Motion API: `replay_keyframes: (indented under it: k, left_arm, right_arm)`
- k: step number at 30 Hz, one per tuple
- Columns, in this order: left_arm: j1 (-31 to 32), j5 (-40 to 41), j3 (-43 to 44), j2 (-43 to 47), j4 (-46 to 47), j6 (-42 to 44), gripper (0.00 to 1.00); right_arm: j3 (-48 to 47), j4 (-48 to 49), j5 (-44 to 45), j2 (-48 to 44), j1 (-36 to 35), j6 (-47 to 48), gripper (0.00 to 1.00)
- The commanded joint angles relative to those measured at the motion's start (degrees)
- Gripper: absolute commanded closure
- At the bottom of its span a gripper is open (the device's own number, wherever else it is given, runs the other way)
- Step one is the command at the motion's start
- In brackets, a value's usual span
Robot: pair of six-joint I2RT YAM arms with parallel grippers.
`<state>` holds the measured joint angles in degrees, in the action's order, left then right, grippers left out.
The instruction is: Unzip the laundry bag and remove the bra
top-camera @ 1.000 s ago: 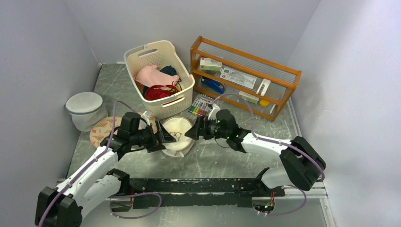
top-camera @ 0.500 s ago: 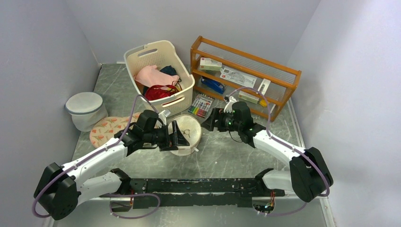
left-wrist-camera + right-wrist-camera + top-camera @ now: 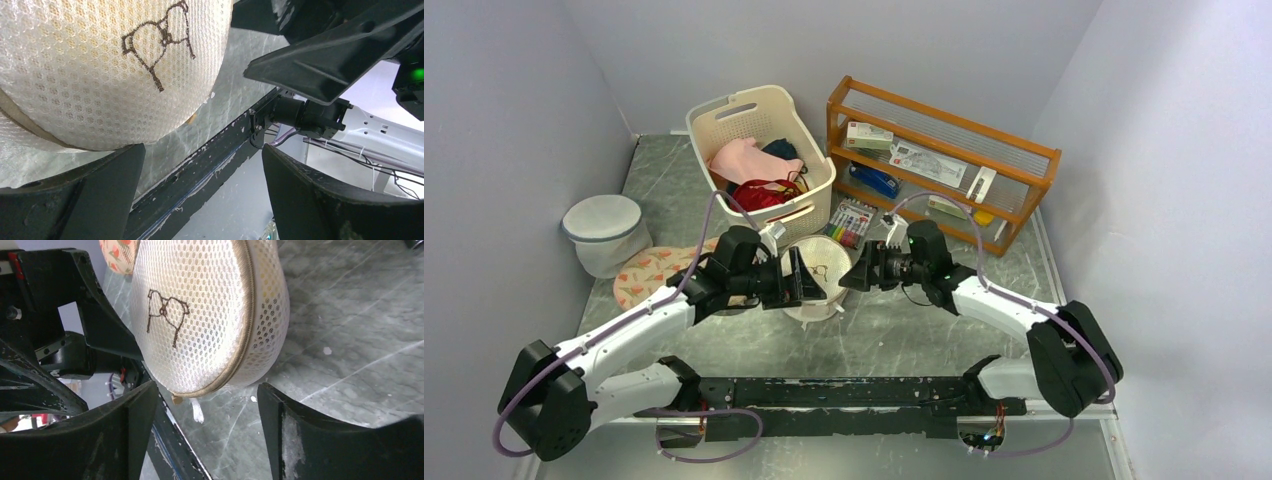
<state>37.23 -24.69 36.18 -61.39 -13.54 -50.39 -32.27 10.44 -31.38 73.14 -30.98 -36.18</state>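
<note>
From above, find the laundry bag point(image 3: 816, 282) just in front of the basket point(image 3: 724, 108), between left gripper point(image 3: 802, 282) and right gripper point(image 3: 848, 278).

Left wrist: jaws spread beside the bag; brace it first.

Right wrist: jaws spread too; seek the pull along the zip seam point(image 3: 248, 310).

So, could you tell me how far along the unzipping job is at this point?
Nothing is finished yet: the laundry bag has its zip closed wherever it shows, and no bra is out. In hand: the left gripper and right gripper, both open, flank the bag. Left to do: open the zip and take out the bra.
</note>
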Motion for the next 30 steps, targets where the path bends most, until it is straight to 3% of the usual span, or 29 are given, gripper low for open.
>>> replay_keyframes:
  k: [1,5,19,25,30]
  left_arm:
    - [0.27,2.59,1.83,2.09,0.72,1.57,0.01]
    - [0.37,2.89,4.66,2.81,-2.82,4.46,0.01]
    - [1.34,14.63,20.32,5.85,-23.70,19.25,0.01]
    - [1.57,16.88,23.67,4.80,-23.63,27.31,0.01]
    - [2.28,15.85,22.64,4.85,-17.20,37.27,0.01]
  right_arm:
    - [0.65,4.80,-1.67,2.12,-0.92,-2.89,0.31]
    - [1.32,8.00,-1.27,4.45,-0.92,-4.99,0.44]
    - [-4.36,7.38,-1.72,10.42,-0.75,-3.63,0.75]
    - [-3.61,7.86,-2.02,9.99,-0.53,-4.34,0.87]
    - [-4.18,4.93,-1.76,9.10,0.19,-3.65,0.97]
